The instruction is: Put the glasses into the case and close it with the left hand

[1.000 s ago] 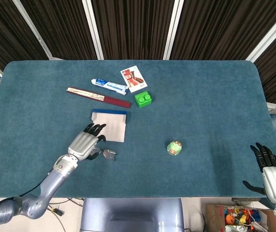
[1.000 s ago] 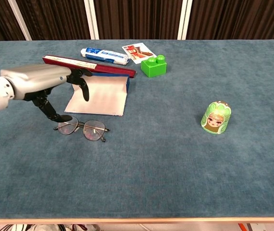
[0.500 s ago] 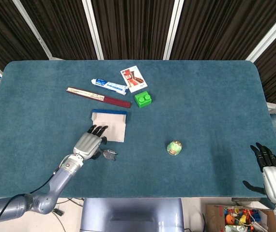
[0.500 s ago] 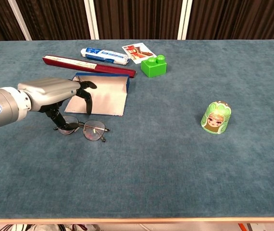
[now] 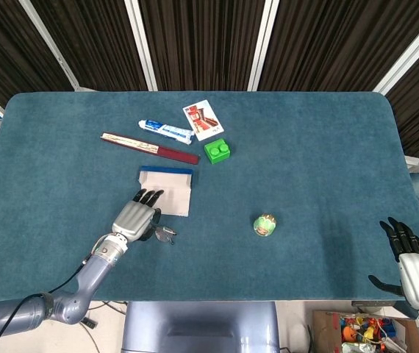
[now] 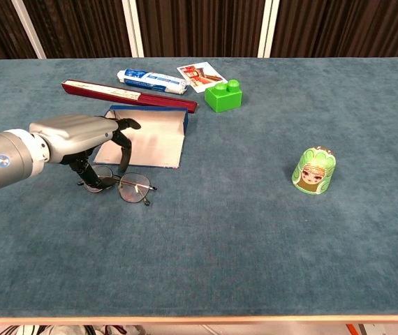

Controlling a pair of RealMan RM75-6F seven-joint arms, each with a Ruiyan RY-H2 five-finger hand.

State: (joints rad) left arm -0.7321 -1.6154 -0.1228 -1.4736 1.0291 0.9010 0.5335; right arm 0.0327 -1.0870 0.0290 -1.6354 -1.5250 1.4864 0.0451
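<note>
Over one glasses (image 6: 130, 188) | left hand (image 6: 87, 139) | one case (image 6: 146, 139) | right hand (image 5: 415, 268) spread

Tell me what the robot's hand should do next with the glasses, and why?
Probably close its fingers on the glasses and lift them a little. The left hand is already down over their left end, fingers around the frame, but the glasses lie on the table just in front of the open case, so they need a firm hold before moving in.
</note>
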